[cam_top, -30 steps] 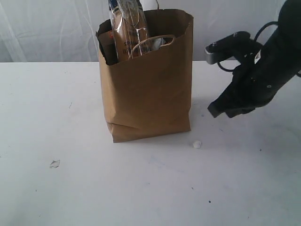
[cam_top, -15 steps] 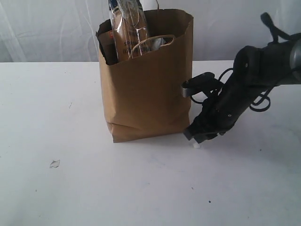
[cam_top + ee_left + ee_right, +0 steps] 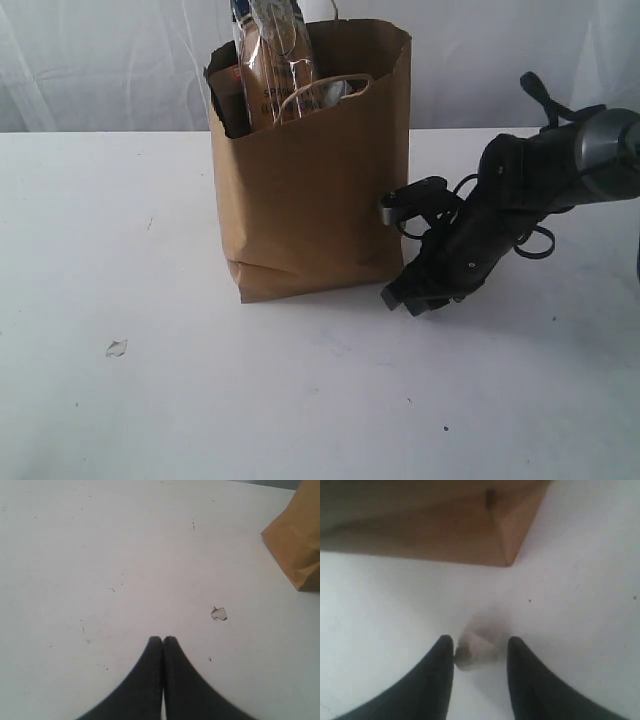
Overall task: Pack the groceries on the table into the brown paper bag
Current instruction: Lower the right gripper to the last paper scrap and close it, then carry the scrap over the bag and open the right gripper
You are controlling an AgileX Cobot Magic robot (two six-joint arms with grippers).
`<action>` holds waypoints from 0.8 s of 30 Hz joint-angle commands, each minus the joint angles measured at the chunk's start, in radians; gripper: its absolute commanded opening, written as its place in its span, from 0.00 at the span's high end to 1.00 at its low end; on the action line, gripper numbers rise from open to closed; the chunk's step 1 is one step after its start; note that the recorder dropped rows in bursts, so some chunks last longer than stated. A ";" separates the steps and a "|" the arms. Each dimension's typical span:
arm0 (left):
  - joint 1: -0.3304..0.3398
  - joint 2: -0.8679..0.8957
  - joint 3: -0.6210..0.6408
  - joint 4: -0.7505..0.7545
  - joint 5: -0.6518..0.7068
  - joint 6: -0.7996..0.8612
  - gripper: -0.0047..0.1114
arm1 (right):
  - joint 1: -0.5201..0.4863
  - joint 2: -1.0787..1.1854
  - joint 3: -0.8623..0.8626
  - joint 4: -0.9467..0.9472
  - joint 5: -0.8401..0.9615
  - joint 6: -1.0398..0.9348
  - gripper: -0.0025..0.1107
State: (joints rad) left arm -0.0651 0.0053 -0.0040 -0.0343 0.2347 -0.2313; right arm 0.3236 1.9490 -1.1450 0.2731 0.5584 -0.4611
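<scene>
The tall brown paper bag [image 3: 310,180] with loop handles stands upright on the white table [image 3: 150,400], creased near the bottom, with a long spaghetti packet [image 3: 275,60] poking out of its top. Beside the bag's bottom corner, the black right gripper [image 3: 480,642] has its fingers apart around a small white crumpled scrap [image 3: 476,654]. Away from the bag, the black left gripper [image 3: 163,640] is pressed closed.

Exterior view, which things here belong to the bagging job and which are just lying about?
Part of the job:
brown paper bag
long spaghetti packet, standing in the bag
table

Just lying about:
white crumpled scrap, left of the bag
second scrap, between the open jaws of the right gripper
</scene>
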 commanded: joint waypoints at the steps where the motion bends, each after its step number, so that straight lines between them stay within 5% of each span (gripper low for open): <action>1: -0.006 -0.005 0.004 -0.003 0.000 0.000 0.96 | -0.005 0.013 0.000 0.005 -0.049 -0.010 0.68; 12: -0.006 -0.005 0.004 -0.003 0.000 0.000 0.96 | -0.005 -0.021 0.000 0.017 0.178 -0.008 0.92; 19: -0.006 -0.005 0.004 -0.003 0.000 0.000 0.96 | -0.005 -0.228 0.000 0.160 0.617 -0.010 0.92; 24: -0.006 -0.005 0.004 -0.003 0.000 0.000 0.96 | -0.005 -0.412 0.000 0.312 0.663 -0.010 0.92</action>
State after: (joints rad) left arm -0.0651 0.0053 -0.0040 -0.0343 0.2347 -0.2313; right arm 0.3236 1.6125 -1.1450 0.4991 1.2016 -0.4629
